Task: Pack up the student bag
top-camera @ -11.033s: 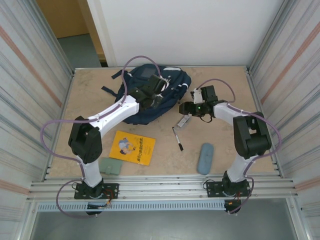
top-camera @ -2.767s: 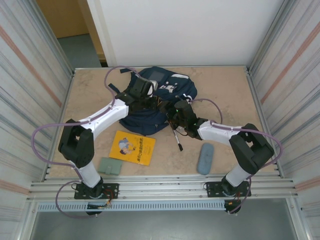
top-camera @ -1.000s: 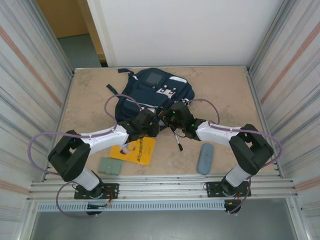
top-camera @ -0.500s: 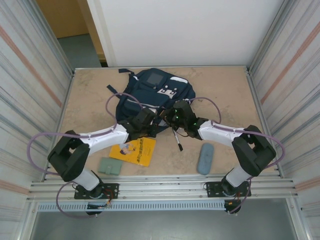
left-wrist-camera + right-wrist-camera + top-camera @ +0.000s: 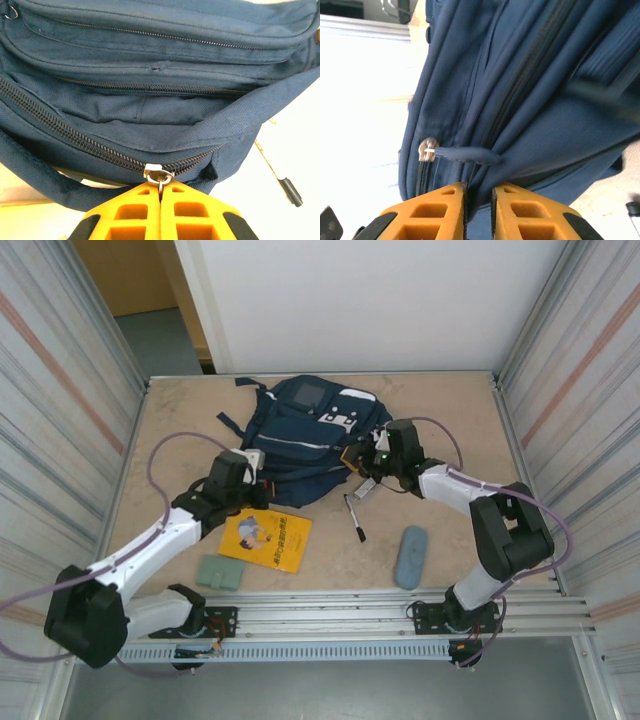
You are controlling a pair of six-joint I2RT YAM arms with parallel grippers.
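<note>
Top external view: the bag (image 5: pixel 305 435) lies at the upper middle of the frame on the tabletop (image 5: pixel 440 400); a book (image 5: pixel 265 536), wallet (image 5: pixel 221 571), pen (image 5: pixel 354 517) and pencil case (image 5: pixel 410 556) lie below it, unpacked.
Step in hand: opening the main zipper is judged to be under way, with nothing yet packed.
Left gripper (image 5: pixel 160 192): its fingers are clenched on the metal zipper pull (image 5: pixel 159 175) at the lower middle of the left wrist frame.
Right gripper (image 5: pixel 478 197): its fingers are nearly closed on a fold of bag fabric at the lower middle of the right wrist frame; a fabric pull tab (image 5: pixel 465 154) lies just above them, not grasped.
Next move: the slider likely needs drawing along the teeth while the fabric is held taut by the right fingers.
Hard to make out: the bag's interior is hidden; how far the zipper is open cannot be told. A small silver object (image 5: pixel 366 485) beside the right gripper is too small to identify.
</note>
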